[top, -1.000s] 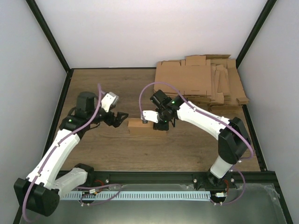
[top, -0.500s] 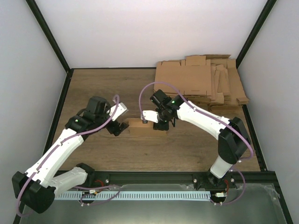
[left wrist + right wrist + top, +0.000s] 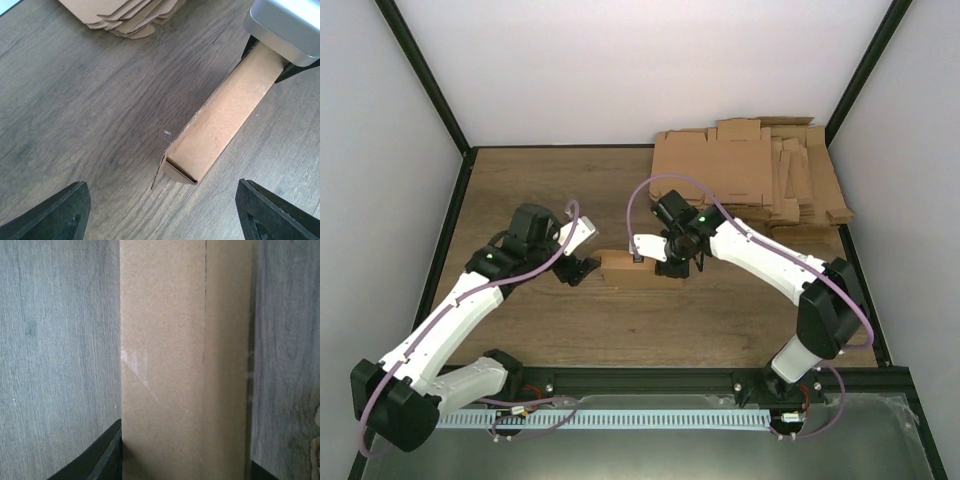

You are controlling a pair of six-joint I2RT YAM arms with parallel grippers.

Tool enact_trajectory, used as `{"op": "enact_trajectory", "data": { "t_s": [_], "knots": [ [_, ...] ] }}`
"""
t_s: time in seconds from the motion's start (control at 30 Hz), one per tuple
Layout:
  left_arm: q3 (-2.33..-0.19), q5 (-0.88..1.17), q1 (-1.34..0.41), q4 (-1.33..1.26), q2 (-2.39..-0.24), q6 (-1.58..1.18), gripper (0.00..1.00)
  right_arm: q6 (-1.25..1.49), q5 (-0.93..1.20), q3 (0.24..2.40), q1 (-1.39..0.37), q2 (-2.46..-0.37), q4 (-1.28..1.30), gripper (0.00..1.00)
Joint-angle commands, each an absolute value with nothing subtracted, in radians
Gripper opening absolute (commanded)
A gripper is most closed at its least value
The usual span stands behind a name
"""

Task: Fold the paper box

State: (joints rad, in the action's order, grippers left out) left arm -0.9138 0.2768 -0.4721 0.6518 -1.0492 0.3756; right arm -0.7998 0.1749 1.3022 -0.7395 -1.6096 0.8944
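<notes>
Gripping the paper box (image 3: 623,271) at its right end, our right gripper (image 3: 667,264) pinches its 2 long walls. It lies mid-way across the wooden table (image 3: 540,190). Our left gripper (image 3: 579,270) hangs just off its left end, jaws wide, apart from it.

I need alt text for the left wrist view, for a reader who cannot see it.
A narrow folded paper box lies on the wooden table, its far end clamped by the right gripper. The open left gripper frames its near end without touching; a pile of flat cardboard blanks lies behind.
</notes>
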Motion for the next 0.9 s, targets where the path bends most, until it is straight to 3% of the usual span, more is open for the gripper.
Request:
{"op": "enact_trajectory", "data": {
  "t_s": [0.0,0.67,0.87],
  "knots": [
    [-0.906,0.357,-0.476,0.588,-1.057,0.389,0.82,-0.825,0.169,1.289,-0.729,-1.548,0.872,0.37],
    [-0.805,0.456,-0.477,0.391,-1.057,0.308,0.72,-0.82,0.181,1.31,-0.686,-1.57,0.89,0.38],
    [-0.79,0.485,-0.477,0.362,-1.047,0.304,0.59,-0.815,0.187,1.321,-0.686,-1.575,0.895,0.38]
  ]
}}
